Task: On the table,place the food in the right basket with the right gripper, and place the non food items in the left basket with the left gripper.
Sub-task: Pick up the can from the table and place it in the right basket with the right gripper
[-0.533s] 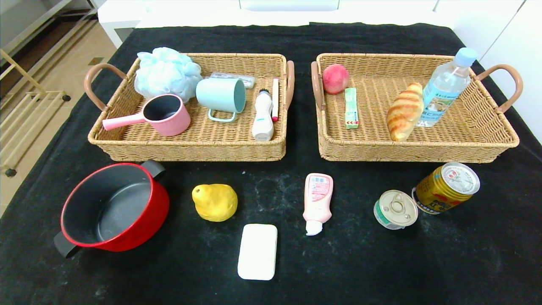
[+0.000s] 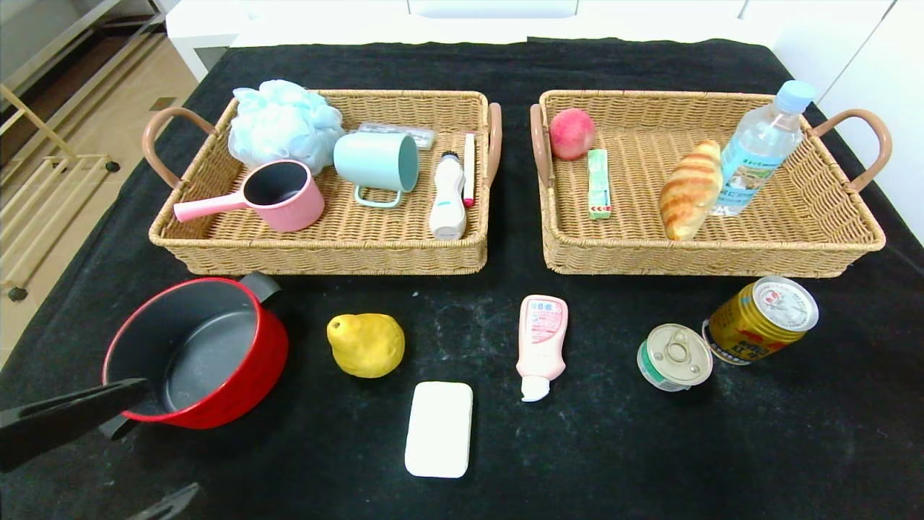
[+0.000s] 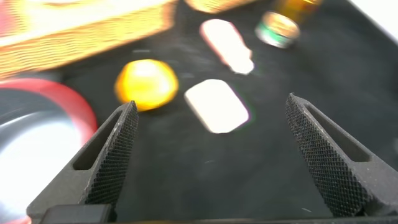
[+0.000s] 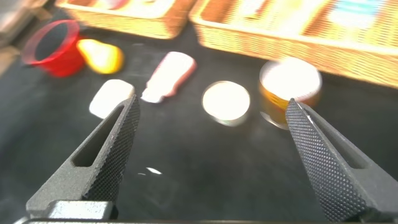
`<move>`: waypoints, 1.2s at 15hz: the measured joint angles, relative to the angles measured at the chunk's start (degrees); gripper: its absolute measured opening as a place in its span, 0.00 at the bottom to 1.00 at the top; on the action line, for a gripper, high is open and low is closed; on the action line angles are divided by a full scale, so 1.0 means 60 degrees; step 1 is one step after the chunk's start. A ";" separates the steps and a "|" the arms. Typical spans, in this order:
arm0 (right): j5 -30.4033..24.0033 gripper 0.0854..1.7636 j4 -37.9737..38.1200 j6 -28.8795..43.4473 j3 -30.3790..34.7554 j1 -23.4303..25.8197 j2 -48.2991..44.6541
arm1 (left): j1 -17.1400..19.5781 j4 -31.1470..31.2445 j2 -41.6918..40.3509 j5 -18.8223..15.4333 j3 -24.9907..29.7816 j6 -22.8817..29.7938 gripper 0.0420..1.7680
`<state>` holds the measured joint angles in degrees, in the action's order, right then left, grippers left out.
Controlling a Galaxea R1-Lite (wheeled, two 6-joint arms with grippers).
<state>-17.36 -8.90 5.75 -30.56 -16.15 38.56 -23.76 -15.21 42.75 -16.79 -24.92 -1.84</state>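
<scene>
On the black cloth in front of the baskets lie a red pot (image 2: 195,354), a yellow pear (image 2: 366,344), a white soap bar (image 2: 439,429), a pink tube (image 2: 541,341), a small tin can (image 2: 675,356) and a yellow drink can (image 2: 761,318). My left gripper (image 2: 172,437) is open and empty at the near left, by the pot's near rim. In its wrist view (image 3: 211,102) the soap (image 3: 216,106) and the pear (image 3: 146,84) lie ahead. My right gripper (image 4: 212,102) is open and empty, above the cloth short of the tin can (image 4: 226,101) and the yellow can (image 4: 290,84); it is outside the head view.
The left wicker basket (image 2: 325,253) holds a blue sponge, a pink saucepan, a teal cup and several small toiletries. The right wicker basket (image 2: 707,256) holds a peach, a green pack, a bread roll and a water bottle. The table edge is at the left.
My left gripper's fingers have come into the head view at the lower left, beside the red pot. The objects have not moved.
</scene>
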 joint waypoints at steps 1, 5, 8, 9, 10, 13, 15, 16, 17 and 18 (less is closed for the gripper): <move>0.0339 0.97 -0.0004 -0.0010 -0.0167 -0.0587 0.0390 | -0.0518 -0.0041 0.0473 0.0043 -0.0215 -0.0028 0.97; 0.1152 0.97 -0.0059 -0.0102 -0.0542 -0.1776 0.1640 | -0.1764 -0.0110 0.2269 0.0221 -0.1327 -0.0028 0.97; 0.1694 0.97 -0.0081 -0.0343 -0.0616 -0.2190 0.2186 | -0.2408 -0.0106 0.3123 0.0317 -0.1989 -0.0106 0.97; 0.1764 0.97 -0.0165 -0.0354 -0.0620 -0.2269 0.2332 | -0.2525 -0.0102 0.3283 0.0327 -0.2066 -0.0114 0.97; 0.1751 0.97 -0.0390 -0.0354 -0.0634 -0.2328 0.2440 | -0.2595 -0.0100 0.3395 0.0341 -0.2095 -0.0106 0.97; 0.1751 0.97 -0.0459 -0.0433 -0.0638 -0.2379 0.2619 | -0.2619 -0.0136 0.3495 0.0465 -0.2127 -0.0055 0.97; 0.1768 0.97 -0.0467 -0.0648 -0.0630 -0.2387 0.2664 | -0.2613 -0.0142 0.3330 0.0406 -0.2058 -0.0028 0.97; 0.1764 0.97 -0.0477 -0.0670 -0.0605 -0.2379 0.2670 | -0.2613 -0.0142 0.3269 0.0437 -0.2048 -0.0037 0.97; 0.1751 0.97 -0.0486 -0.0689 -0.0587 -0.2365 0.2670 | -0.2609 -0.0142 0.3224 0.0459 -0.2048 -0.0037 0.97; 0.1733 0.97 -0.0482 -0.0754 -0.0569 -0.2332 0.2660 | -0.2601 -0.0142 0.3184 0.0473 -0.2040 -0.0041 0.97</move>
<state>-6.96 -11.79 1.23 -33.98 -30.15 54.52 -39.36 -16.07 61.86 -13.95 -37.16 -2.08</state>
